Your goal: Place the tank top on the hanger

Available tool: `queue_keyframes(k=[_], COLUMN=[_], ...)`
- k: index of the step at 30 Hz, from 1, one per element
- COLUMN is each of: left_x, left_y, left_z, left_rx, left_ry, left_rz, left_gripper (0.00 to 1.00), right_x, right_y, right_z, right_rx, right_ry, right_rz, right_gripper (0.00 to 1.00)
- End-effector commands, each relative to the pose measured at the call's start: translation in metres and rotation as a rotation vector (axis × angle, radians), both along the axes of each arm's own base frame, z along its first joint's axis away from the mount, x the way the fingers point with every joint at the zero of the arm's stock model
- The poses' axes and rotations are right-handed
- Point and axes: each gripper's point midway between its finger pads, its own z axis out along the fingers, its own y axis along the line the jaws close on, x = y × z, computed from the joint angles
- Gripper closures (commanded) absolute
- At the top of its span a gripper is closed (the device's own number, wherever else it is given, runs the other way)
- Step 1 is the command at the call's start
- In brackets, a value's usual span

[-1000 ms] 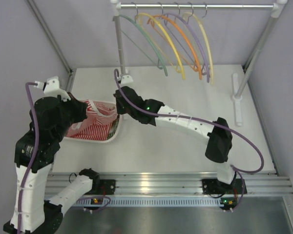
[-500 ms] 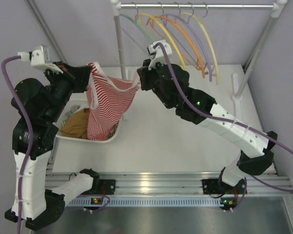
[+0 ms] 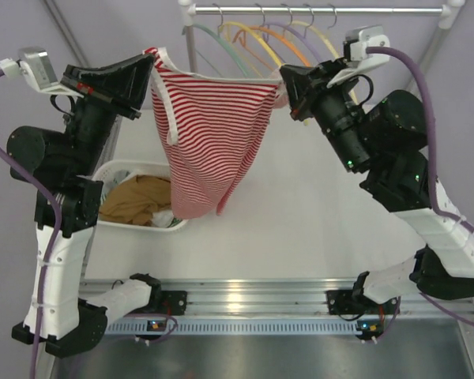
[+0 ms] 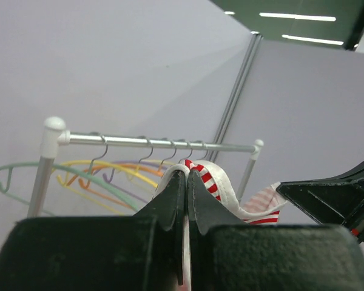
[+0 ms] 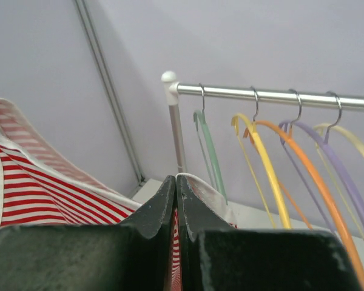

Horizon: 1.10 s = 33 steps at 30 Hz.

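Left gripper point(image 3: 148, 61): upper left of the overhead view. We see its jaws pressed together on the pale trim of one strap. In the left wrist view point(image 4: 187, 177) the striped strap loops over the closed fingertips.
Basket point(image 3: 110, 169): a white basket at lower left on the table point(image 3: 316, 229), under the left arm.
Tan garment point(image 3: 138, 201): bunched inside the basket.
Tank top point(image 3: 213, 134): up in the air at upper centre, strung by its top edge between the two grippers. Its red-and-white striped body drapes down to a narrow end, which shows just above the basket's right rim. We cannot tell whether it touches the rim.
Rail point(image 3: 403, 11): a metal bar across the top of the frame, behind the tank top.
Green hanger point(image 5: 210, 151): at the left end of the row hooked on the rail.
Golden-yellow hanger point(image 5: 265, 163): next along to the right.
Hanger point(image 5: 352, 140): the pale cream one, at the right end of the row. It hangs on the rail by its metal hook, apart from the tank top. From above, we see most of it covered by the right arm.
Right gripper point(image 3: 286, 76): upper right of centre in the overhead view. Its jaws are pressed together, pinching the tank top's other top corner. In the right wrist view point(image 5: 176, 182) pale trim pokes out beside the closed tips.
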Motion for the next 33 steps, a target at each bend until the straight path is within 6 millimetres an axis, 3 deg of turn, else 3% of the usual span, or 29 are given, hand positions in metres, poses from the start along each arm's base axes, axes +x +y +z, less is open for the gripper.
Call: queue_keyframes(k=[1,5,7,9,10,11,12,13,15,16,18,19,21,22,24,25,27,28,30,31,33], left_x=[-0.036,-0.031,-0.027,-0.018,-0.002,-0.005,0.0,0.015,0.018,0.032,0.033,0.042,0.041,0.045,0.043,0.045,0.041,0.041,0.035,0.034,0.026], left_y=[0.005,0.003,0.001,-0.001,-0.007,-0.007,-0.01,-0.016,-0.023,-0.029,-0.033,-0.036,-0.043,-0.048,-0.055,-0.058,-0.064,-0.065,-0.075,-0.078,-0.089], left_z=[0.06,0.063,0.058,0.04,0.015,0.007,-0.005,-0.035,-0.062,-0.095,-0.12,-0.151,-0.177,-0.203,-0.229,-0.258,-0.286,-0.317,-0.347,-0.372,-0.405], left_rx=[-0.089,-0.095,-0.093,-0.095,-0.083,-0.088,-0.082,-0.067,-0.062,-0.05,-0.052,-0.042,-0.036,-0.019,-0.007,0.004,0.011,0.017,0.029,0.043,0.075], left_ry=[-0.227,-0.226,-0.208,-0.158,-0.096,-0.081,-0.053,0.02,0.083,0.157,0.203,0.267,0.317,0.373,0.433,0.495,0.556,0.622,0.694,0.75,0.836], left_rz=[-0.05,-0.06,-0.062,-0.07,-0.073,-0.083,-0.091,-0.101,-0.137,-0.143,-0.162,-0.163,-0.193,-0.207,-0.232,-0.234,-0.249,-0.237,-0.261,-0.257,-0.272], left_gripper=[1.0,1.0,1.0,1.0,1.0,1.0,1.0,1.0,1.0,1.0,1.0,1.0,1.0,1.0,1.0,1.0,1.0,1.0,1.0,1.0,1.0], right_x=[-0.019,-0.022,-0.02,-0.019,-0.015,-0.017,-0.013,-0.015,-0.014,-0.014,-0.018,-0.021,-0.025,-0.029,-0.032,-0.035,-0.039,-0.044,-0.047,-0.05,-0.053], right_y=[-0.028,-0.038,-0.038,-0.035,-0.027,-0.03,-0.023,-0.03,-0.036,-0.044,-0.047,-0.049,-0.046,-0.042,-0.037,-0.037,-0.034,-0.032,-0.03,-0.031,-0.028], right_z=[0.044,0.05,0.044,0.033,0.019,0.014,-0.009,-0.014,-0.035,-0.057,-0.081,-0.107,-0.14,-0.177,-0.216,-0.256,-0.29,-0.322,-0.351,-0.376,-0.398], right_rx=[0.07,0.071,0.057,0.029,0.002,-0.001,-0.039,-0.035,-0.049,-0.056,-0.016,-0.041,-0.053,-0.076,-0.061,-0.099,-0.096,-0.104,-0.098,-0.131,-0.121], right_ry=[-0.102,-0.114,-0.098,-0.078,-0.054,-0.042,-0.002,0.009,0.049,0.089,0.151,0.187,0.254,0.325,0.411,0.462,0.526,0.588,0.651,0.689,0.738], right_rz=[0.001,-0.013,-0.021,-0.018,-0.015,-0.015,-0.016,-0.02,-0.044,-0.067,-0.049,-0.033,-0.012,0.006,0.02,0.019,0.031,0.036,0.032,0.028,0.028], right_gripper=[1.0,1.0,1.0,1.0,1.0,1.0,1.0,1.0,1.0,1.0,1.0,1.0,1.0,1.0,1.0,1.0,1.0,1.0,1.0,1.0,1.0])
